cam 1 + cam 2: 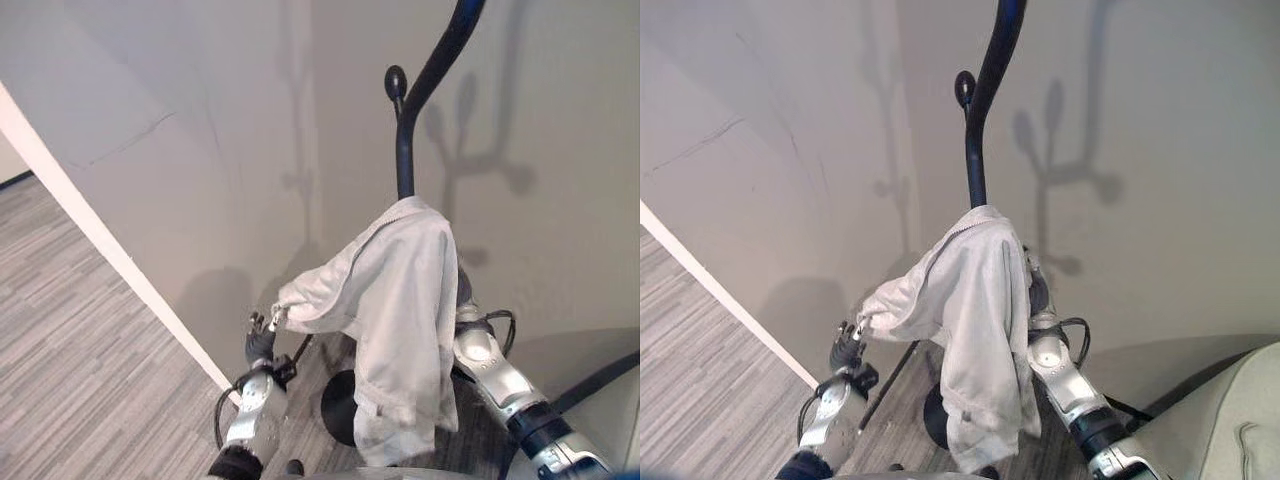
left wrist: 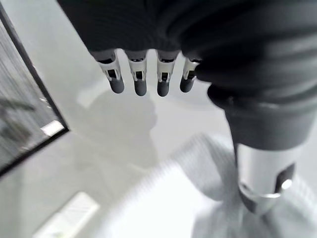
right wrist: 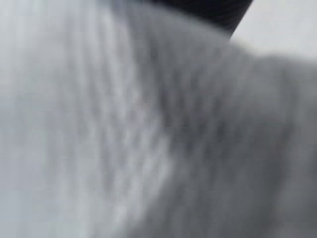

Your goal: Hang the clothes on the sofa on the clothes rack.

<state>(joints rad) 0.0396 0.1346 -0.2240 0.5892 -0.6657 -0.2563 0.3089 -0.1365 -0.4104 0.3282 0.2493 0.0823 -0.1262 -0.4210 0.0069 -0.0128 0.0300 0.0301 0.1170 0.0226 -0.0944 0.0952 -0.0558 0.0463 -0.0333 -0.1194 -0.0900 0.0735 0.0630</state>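
A pale grey zip jacket [image 1: 400, 300] hangs on the clothes rack, right against its black pole. Its top sits just below the rack's knobbed hook [image 1: 395, 80]. My right hand is hidden under the cloth, which is pressed close in the right wrist view as the jacket [image 3: 148, 124]. One edge of the jacket stretches out to my left hand [image 1: 260, 342]. In the left wrist view that hand's fingers [image 2: 138, 79] are straight and bare, and the cloth [image 2: 208, 198] lies by the thumb [image 2: 262, 173].
The rack's round black base [image 1: 338, 405] stands on the grey wood-look floor close to the beige wall. A white trim strip [image 1: 100, 240] runs diagonally along the wall at the left. The light sofa [image 1: 1230, 420] is at the lower right.
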